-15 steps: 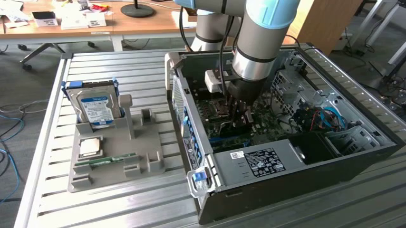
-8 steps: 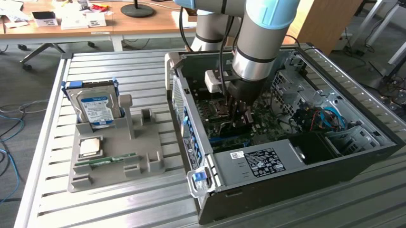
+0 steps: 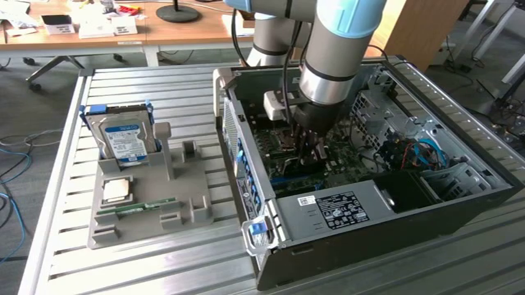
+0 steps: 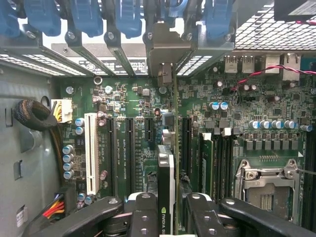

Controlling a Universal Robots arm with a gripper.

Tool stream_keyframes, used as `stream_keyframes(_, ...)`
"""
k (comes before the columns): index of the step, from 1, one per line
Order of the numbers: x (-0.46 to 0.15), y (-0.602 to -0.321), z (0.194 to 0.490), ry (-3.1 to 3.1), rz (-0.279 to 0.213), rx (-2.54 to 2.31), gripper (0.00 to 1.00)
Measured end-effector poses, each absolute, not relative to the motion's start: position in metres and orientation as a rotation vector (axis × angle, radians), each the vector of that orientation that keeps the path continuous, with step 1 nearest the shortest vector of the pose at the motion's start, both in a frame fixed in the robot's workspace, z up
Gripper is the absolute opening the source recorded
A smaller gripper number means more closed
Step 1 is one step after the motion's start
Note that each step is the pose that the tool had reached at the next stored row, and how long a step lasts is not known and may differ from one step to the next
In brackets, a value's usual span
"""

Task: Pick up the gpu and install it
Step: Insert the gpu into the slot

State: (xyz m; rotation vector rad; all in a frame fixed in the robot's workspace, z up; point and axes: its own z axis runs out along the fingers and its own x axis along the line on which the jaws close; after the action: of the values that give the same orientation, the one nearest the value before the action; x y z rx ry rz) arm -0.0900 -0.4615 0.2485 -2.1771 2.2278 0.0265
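Observation:
The gpu [image 4: 167, 173] stands edge-on between my fingers [image 4: 143, 211], a thin dark card with a green logo on its near edge. Its silver end bracket [image 4: 164, 49] sits against the case's rear slot openings under the blue clips. My gripper [image 4: 169, 210] is shut on the card, holding it upright over the green motherboard [image 4: 123, 98], in line with the black expansion slots. In the exterior view my gripper [image 3: 310, 153] reaches deep into the open computer case [image 3: 369, 236], and the arm hides most of the card.
A white slot [image 4: 91, 153] and black slots [image 4: 129, 148] lie beside the card, with the CPU socket [image 4: 266, 180] farther off. Outside the case, a grey holder [image 3: 193, 184] carries a hard drive [image 3: 123, 138], a processor [image 3: 117, 190] and a green memory stick [image 3: 135, 208]. The power supply [image 3: 336, 209] fills the case's near end.

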Motion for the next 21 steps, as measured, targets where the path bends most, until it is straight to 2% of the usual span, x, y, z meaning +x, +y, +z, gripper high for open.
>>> stream_keyframes(19,-0.093,-0.4613,0.2456,2.228,0.029,-2.176,0.27)
stream_keyframes(21,-0.093,-0.4613,0.2453,2.228,0.027,-2.175,0.33)
